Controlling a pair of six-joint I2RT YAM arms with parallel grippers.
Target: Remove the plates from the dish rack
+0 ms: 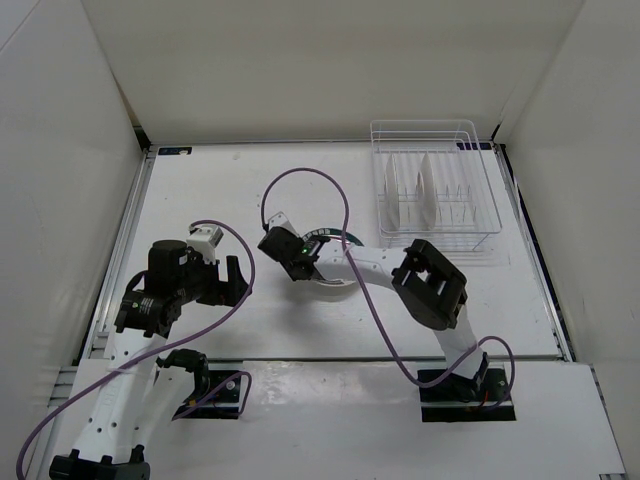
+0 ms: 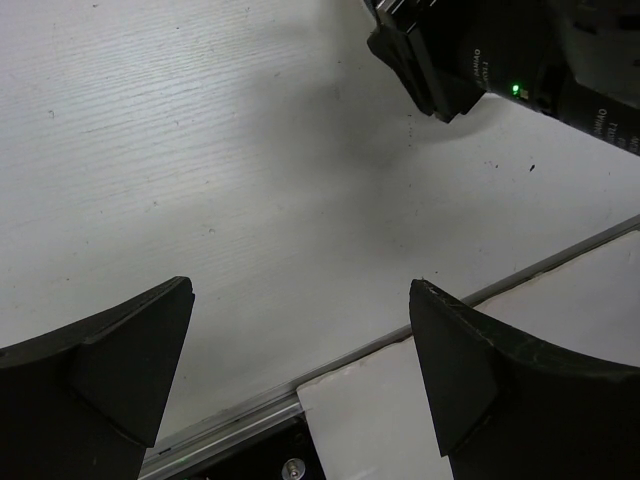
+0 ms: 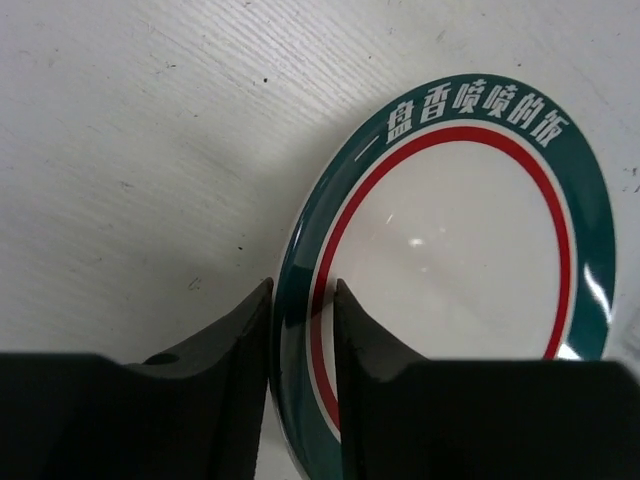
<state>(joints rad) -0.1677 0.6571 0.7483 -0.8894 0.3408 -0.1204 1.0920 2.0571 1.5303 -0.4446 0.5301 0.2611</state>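
The green-and-red plate (image 3: 450,250) lies face up on the table (image 1: 220,190), close to the middle and just toward 6 o'clock from centre. White characters run along the far side of its dark green rim band, with a red ring inside that and a plain white centre.

The right gripper (image 3: 303,285) hangs over the plate's edge at about 8 o'clock. Its jaws stand a narrow gap apart, and the green band and red ring show through that gap. One finger is over bare table and the other over the plate. Whether the tips touch the rim cannot be told.

The dish rack (image 1: 485,200) sits at about 1 o'clock on the table, well apart from the flat plate. The upright plates (image 1: 425,190) stand on edge among its tines. They look white, and their patterns are too small to make out.

The left gripper (image 2: 300,310) hovers at about 8 o'clock, near the front edge of the table. Its jaws are spread wide with nothing between them. The wrist housing (image 2: 470,60) of the right arm, black with a green light, shows ahead of it at about 1 o'clock in the left wrist view.
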